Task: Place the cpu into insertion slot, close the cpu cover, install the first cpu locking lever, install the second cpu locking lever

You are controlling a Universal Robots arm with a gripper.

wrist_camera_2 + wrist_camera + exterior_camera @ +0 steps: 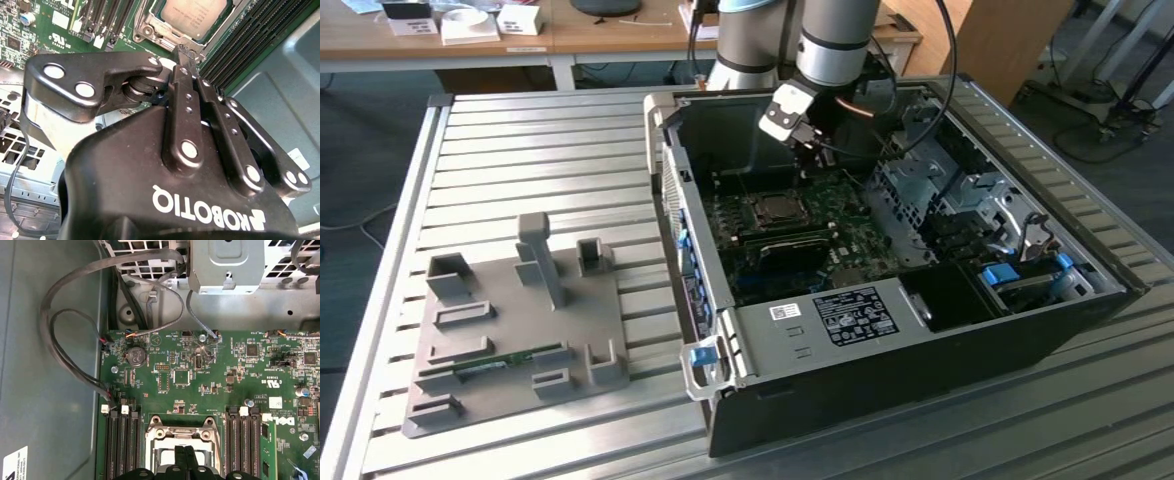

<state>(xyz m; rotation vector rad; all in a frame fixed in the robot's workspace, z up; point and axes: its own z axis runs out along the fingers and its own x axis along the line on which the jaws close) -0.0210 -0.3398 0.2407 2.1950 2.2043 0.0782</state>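
The cpu (196, 14) shows its silver-grey top inside the insertion slot (774, 211) on the green motherboard (215, 385). The cpu cover (181, 434), a silver frame, lies flat around the chip, which shows through its cut-out in the second wrist view. My gripper (182, 50) is shut with nothing between its fingertips, which hover at the edge of the cover (165, 39). In the exterior view the gripper (817, 155) hangs inside the open computer case, just above the board and to the exterior view's right of the slot. I cannot make out how the locking levers stand.
Black memory slots (122, 445) flank the socket, one holding a green stick (267, 450). Loose grey cables (65, 350) loop along the case wall (674, 190). A metal drive cage (921, 190) stands close by. A grey fixture plate (507, 330) lies on the slatted table.
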